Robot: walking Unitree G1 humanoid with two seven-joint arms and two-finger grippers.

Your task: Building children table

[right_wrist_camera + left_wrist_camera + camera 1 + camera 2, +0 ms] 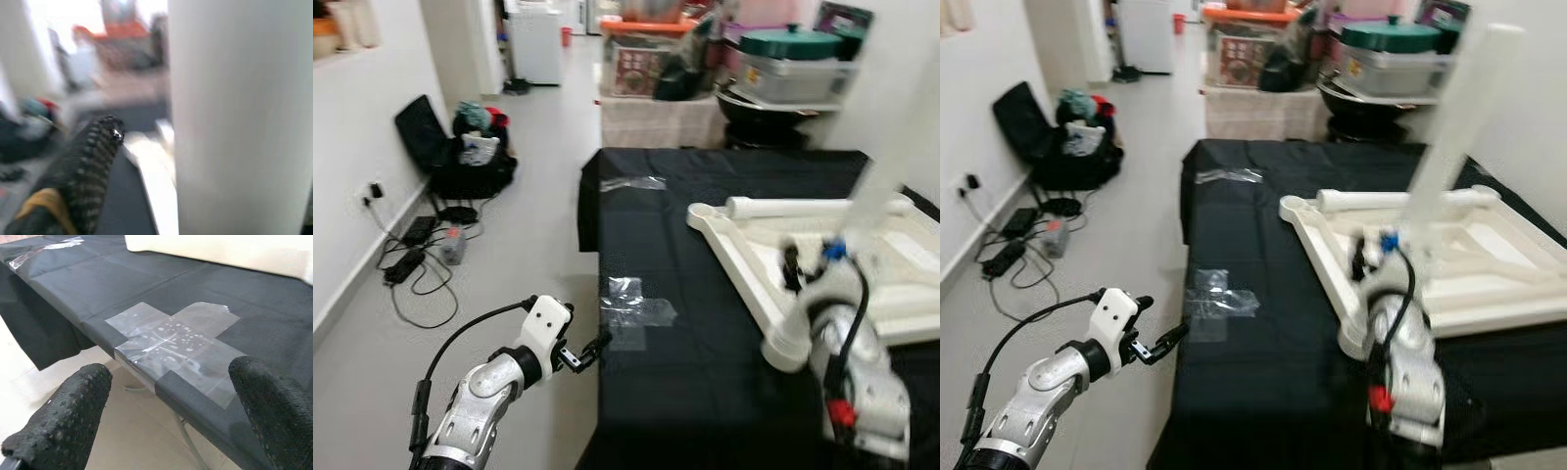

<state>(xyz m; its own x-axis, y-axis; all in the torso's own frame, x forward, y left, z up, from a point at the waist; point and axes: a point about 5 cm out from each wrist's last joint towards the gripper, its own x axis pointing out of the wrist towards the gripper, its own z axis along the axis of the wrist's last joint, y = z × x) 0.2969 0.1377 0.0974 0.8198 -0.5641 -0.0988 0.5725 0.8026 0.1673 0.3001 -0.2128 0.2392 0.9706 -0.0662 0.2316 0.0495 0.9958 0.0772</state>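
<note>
While left gripper fingers spread near tape, right gripper fingers pinch white leg.

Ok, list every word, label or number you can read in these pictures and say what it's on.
No text can be read.
Box with a red printed front on the far table: the print is too blurred to read.
Grey lidded container: a small yellowish label, too small to read.
White table frame, white table leg in the right gripper, black cloth: no markings.
</note>
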